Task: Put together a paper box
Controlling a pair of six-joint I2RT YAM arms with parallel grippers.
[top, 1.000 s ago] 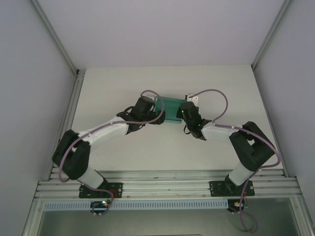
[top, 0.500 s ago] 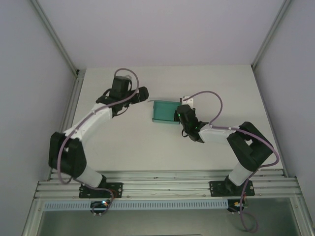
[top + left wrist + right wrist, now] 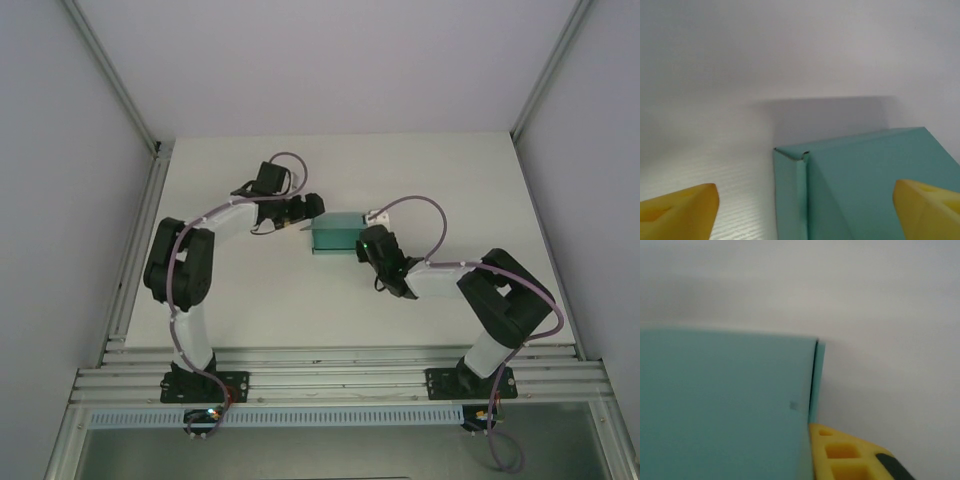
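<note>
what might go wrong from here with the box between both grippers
The left gripper is open with the paper box corner between its fingers; closing there could crush the thin card. The right gripper has a finger against a box edge where a flap shows a dark gap; a nudge might pop it open or slide the box across the table.

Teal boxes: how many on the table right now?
1. The paper box sits around the middle of the table, with the left claw at its far-left corner and the right claw at its right end. The arms could be hiding small scraps.
</note>
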